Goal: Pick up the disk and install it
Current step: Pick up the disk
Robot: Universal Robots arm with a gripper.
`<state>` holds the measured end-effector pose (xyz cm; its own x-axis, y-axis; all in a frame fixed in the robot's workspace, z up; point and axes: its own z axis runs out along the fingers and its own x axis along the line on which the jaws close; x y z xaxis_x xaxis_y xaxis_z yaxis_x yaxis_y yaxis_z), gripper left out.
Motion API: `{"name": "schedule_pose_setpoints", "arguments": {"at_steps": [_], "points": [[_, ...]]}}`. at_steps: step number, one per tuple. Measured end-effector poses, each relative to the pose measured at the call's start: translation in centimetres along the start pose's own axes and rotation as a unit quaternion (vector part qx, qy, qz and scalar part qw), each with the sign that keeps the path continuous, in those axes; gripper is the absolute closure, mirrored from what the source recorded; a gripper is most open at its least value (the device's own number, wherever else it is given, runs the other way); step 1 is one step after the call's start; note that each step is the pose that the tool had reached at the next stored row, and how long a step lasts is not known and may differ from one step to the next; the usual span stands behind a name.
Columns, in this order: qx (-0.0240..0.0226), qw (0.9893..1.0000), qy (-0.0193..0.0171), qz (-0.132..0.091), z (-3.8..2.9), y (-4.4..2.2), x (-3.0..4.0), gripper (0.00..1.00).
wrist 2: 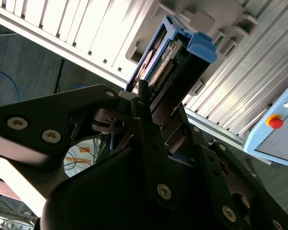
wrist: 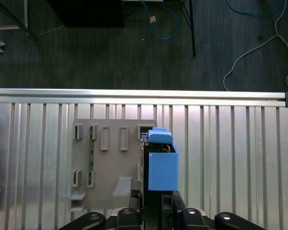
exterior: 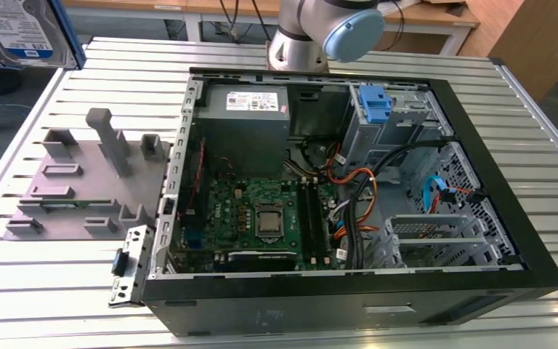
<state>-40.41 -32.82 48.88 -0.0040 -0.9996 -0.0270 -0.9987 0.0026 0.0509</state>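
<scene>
The disk (exterior: 15, 30), a silver-grey drive with a white and blue label in a blue carrier, hangs high above the table's far corner at the exterior view's left. In both wrist views my gripper (wrist: 153, 199) (wrist 2: 153, 98) is shut on the disk (wrist: 162, 167) (wrist 2: 175, 52), its black fingers (wrist 2: 143, 103) clamping the drive's flat sides. The blue carrier tab points away from the gripper. Below the disk lies the grey slotted holder (wrist: 110, 163) (exterior: 75, 182), and the disk is well clear of it.
An open computer case (exterior: 357, 291) lies on the slatted metal table (exterior: 46, 291), with motherboard (exterior: 259, 218), power supply (exterior: 245, 109), cables and a blue latch piece (exterior: 376, 105) inside. The arm's base (exterior: 322, 29) stands behind it. A pendant with a red button (wrist 2: 274, 122) lies on the table by its edge.
</scene>
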Motion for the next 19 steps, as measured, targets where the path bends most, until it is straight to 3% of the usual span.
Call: {"name": "schedule_pose_setpoints", "arguments": {"at_steps": [19], "points": [[0.0, 1.0, 0.0, 0.0, -0.02, -0.43, 0.0, 0.65]]}}
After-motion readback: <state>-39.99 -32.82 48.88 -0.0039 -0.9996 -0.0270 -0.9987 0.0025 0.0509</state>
